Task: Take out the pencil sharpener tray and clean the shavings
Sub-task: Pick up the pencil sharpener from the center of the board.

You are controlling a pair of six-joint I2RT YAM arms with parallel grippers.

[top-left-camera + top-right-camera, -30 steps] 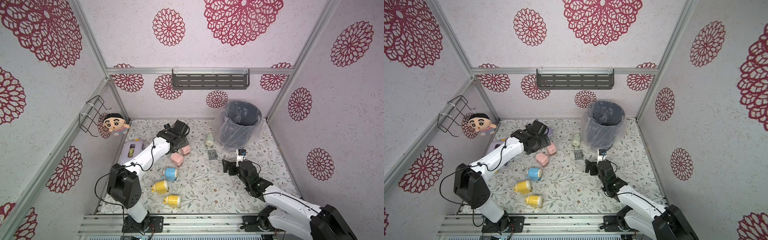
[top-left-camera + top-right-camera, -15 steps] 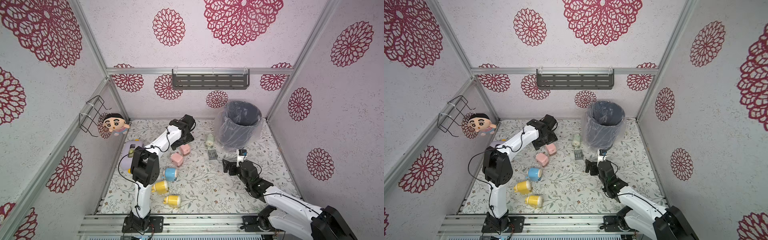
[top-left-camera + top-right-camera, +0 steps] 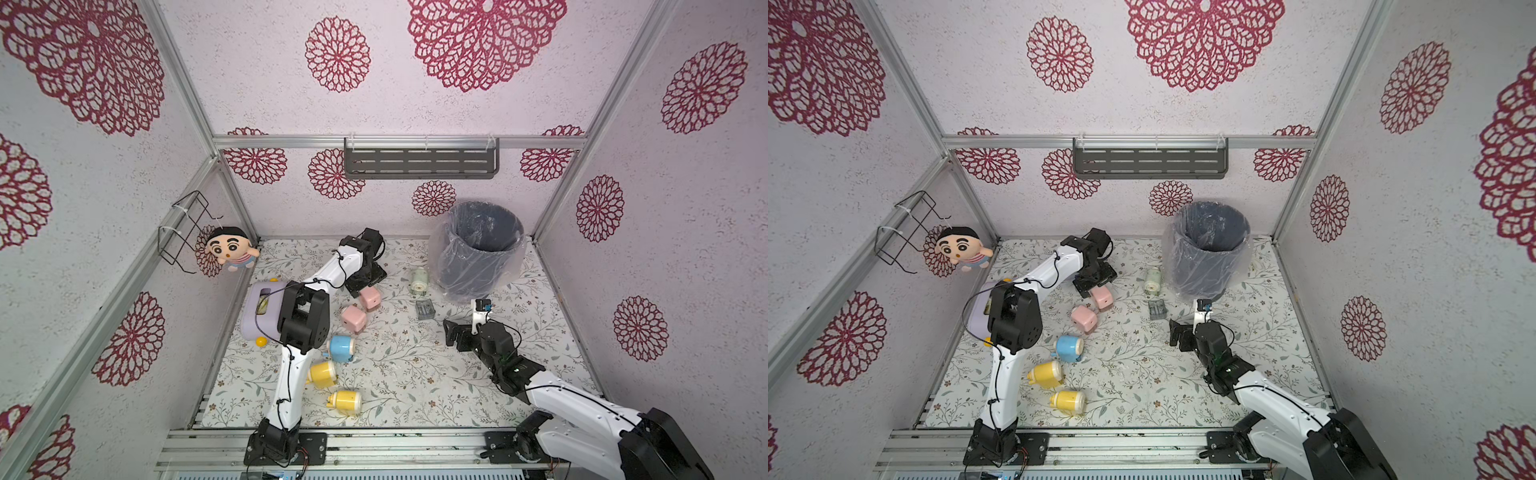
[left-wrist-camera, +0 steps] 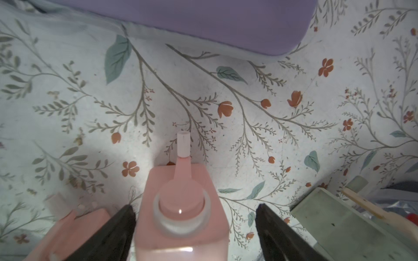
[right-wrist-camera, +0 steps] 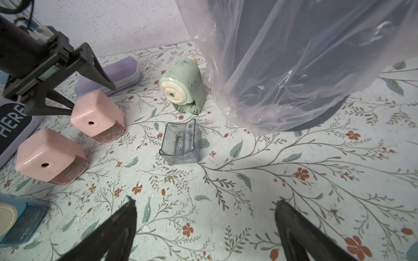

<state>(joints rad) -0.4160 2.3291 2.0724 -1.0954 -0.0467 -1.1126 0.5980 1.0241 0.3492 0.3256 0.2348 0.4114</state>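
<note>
The shavings (image 5: 109, 133) lie as a tan-brown layer inside the clear drawer at the base of the pink sharpener (image 5: 95, 113); it rests on the floral mat (image 5: 282, 185), just beside a second pink sharpener (image 5: 45, 156) whose drawer is also filled. The left gripper (image 4: 195, 214) straddles the first one from above, jaws partly open and gripping nothing; one finger (image 4: 117, 226) is almost against the body, while the other stands clear of it.

That uneven gap is probably the main risk; a closing jaw could shove the body sideways into its neighbour or tilt it before both sides bite. The near finger also sits between the two pink bodies and might catch the wrong one. A pinch too low could press on the drawer and jam it, or pop it loose and scatter flakes on the mat.

The right gripper (image 5: 204, 217) hovers wide open and empty, well apart; a loose clear tray (image 5: 181, 144) lies in front of it, near the green sharpener (image 5: 182, 88), and a careless reach could knock it. The bin (image 3: 478, 249) wears a slack plastic liner that could snag a jaw.
</note>
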